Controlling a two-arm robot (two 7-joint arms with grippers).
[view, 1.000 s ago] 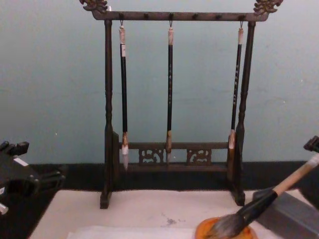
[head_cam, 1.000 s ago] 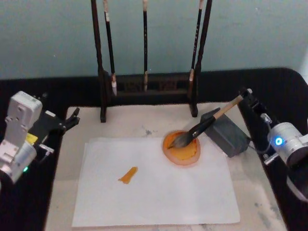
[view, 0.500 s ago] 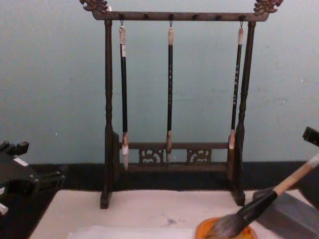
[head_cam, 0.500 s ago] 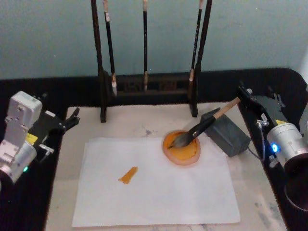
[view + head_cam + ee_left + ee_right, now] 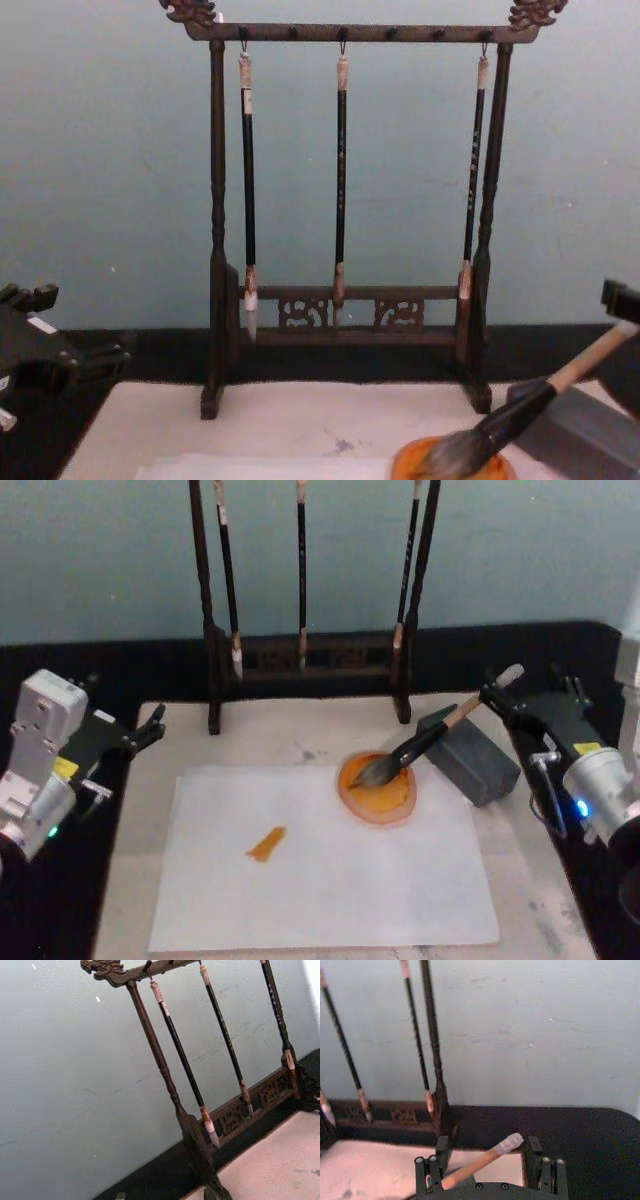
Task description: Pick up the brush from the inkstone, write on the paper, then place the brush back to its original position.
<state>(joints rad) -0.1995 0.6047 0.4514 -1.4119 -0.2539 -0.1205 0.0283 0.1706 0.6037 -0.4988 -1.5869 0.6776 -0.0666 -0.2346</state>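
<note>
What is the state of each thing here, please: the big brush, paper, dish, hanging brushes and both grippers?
brush: tilted, tuft in the dish, shaft propped on the grey block.
paper: flat, with one orange mark.
dish: holds orange ink.
three thin brushes: hanging on the rack.
right gripper: open, fingers either side of the handle.
left gripper: idle at the mat's left.

No readable text, labels, brands or numbers anywhere.

Head view high, angled down, chest view low, level (both share brush rack (image 5: 345,200))
</note>
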